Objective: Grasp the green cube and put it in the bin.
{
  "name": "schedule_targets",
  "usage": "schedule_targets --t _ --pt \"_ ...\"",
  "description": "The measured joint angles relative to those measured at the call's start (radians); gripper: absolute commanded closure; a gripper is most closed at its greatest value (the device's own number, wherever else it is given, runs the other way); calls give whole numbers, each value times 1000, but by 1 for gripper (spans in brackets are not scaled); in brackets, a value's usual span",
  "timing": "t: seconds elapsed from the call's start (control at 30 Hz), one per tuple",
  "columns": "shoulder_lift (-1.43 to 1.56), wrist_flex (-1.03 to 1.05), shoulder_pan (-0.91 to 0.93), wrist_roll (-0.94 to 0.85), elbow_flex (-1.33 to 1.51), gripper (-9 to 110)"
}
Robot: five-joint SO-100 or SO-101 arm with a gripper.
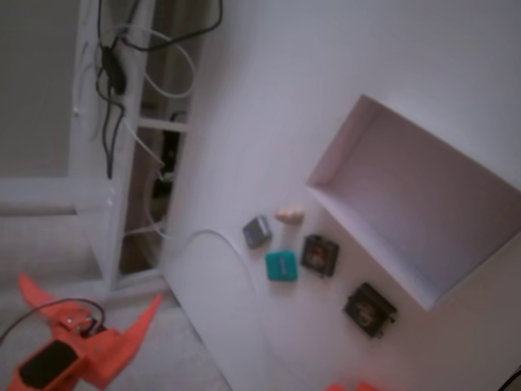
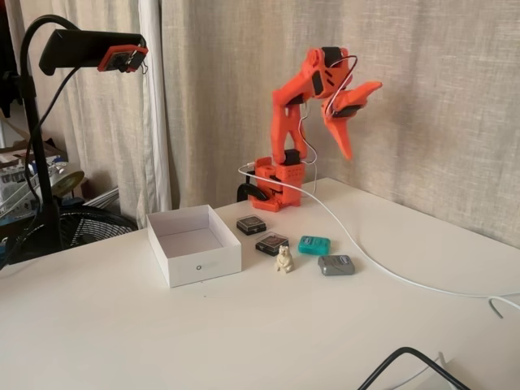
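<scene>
**Orange arm raised, jaws apart, green cube resting on the white surface**

Going left to right in the fixed view that faces the arm, we see a black camera stand at the far left, then the bin, a shallow white box sitting empty on the surface. A small dark mark on its front wall is too small for us to read. Just right of the bin lie two dark square blocks, one behind the other, and a small cream figurine. Next comes the green cube, near the front dark block, with a grey cube just beside it toward the camera. A white cable trails past them.

Behind, the orange arm is lifted high, and its jaws stand apart, gripping nothing, well above the cube.

In the other fixed view, the green cube lies between the grey cube and a dark block.
</scene>
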Motion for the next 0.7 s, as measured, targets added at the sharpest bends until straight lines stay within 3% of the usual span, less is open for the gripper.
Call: schedule_targets --t 0.17,0.3,0.7 --pt "-95 -32 101 -2 -14 10" --pt "-29 -179 127 -2 196 10" --pt "34 -2 138 -6 440 22"
